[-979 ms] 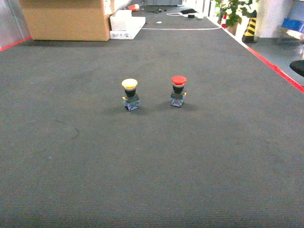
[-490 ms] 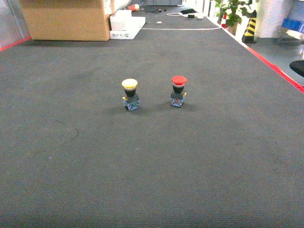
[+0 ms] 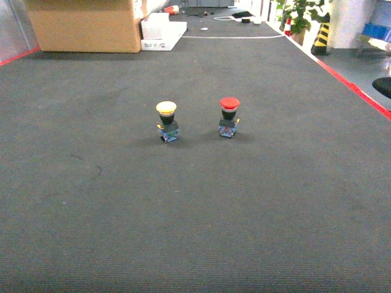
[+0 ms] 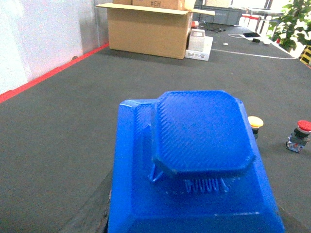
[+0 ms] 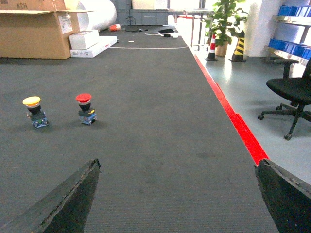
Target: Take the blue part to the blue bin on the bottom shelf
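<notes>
Yellow-capped push button [image 3: 167, 121] left, red-capped push button [image 3: 229, 116] right, both upright on dark carpet [image 3: 195, 207]; brown cardboard box [image 3: 85, 24] far left.

In the left wrist view the blue part [image 4: 199, 160] fills the space directly ahead of the left gripper and blocks the near ground from sight; past it, ahead and to the right, the yellow-capped push button [image 4: 255, 124] and the red-capped push button [image 4: 298, 135] stand upright on the dark carpet [image 4: 63, 126]; to the left the carpet runs bare to a red floor line [image 4: 48, 74] and a pale wall; a cardboard box [image 4: 148, 29] stands far ahead. Ahead of the right gripper [image 5: 177, 194], whose fingers stand wide apart, the carpet lies bare; both buttons stand ahead to its left, near each other but apart; an office chair [image 5: 291, 94] stands off to its right beyond the red line.
</notes>
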Motion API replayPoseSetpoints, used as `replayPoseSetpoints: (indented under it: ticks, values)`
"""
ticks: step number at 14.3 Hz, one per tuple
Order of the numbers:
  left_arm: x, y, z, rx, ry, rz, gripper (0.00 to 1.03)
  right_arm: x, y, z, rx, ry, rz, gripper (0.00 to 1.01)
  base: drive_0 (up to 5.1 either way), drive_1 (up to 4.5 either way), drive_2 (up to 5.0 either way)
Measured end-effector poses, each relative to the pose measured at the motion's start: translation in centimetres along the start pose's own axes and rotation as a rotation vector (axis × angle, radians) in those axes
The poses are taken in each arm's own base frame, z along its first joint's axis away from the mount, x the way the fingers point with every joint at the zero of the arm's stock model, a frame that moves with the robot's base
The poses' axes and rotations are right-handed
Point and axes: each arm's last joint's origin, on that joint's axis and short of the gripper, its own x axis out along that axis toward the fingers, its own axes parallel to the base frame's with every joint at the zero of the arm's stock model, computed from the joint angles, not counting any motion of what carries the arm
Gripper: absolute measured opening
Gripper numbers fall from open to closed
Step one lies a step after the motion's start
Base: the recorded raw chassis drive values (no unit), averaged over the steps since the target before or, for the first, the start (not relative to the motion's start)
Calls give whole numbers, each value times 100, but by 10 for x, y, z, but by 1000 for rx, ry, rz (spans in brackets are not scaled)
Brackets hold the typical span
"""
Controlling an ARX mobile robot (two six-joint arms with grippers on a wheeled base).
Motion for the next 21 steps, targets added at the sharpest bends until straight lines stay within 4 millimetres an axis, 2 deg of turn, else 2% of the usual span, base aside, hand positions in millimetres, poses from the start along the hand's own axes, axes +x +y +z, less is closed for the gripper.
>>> replayPoseSetpoints:
  ticks: [4, 9, 21]
  values:
    - [0, 0, 0, 1, 3, 0, 44, 0, 0, 0, 0, 1, 0, 98, 0, -426, 425]
    - [0, 0, 0, -2, -2, 0, 44, 0, 0, 0, 0, 1, 0, 98, 0, 0, 0]
    - [0, 0, 0, -3, 0, -3, 43, 0, 0, 0, 0, 0, 0, 98, -162, -162, -162]
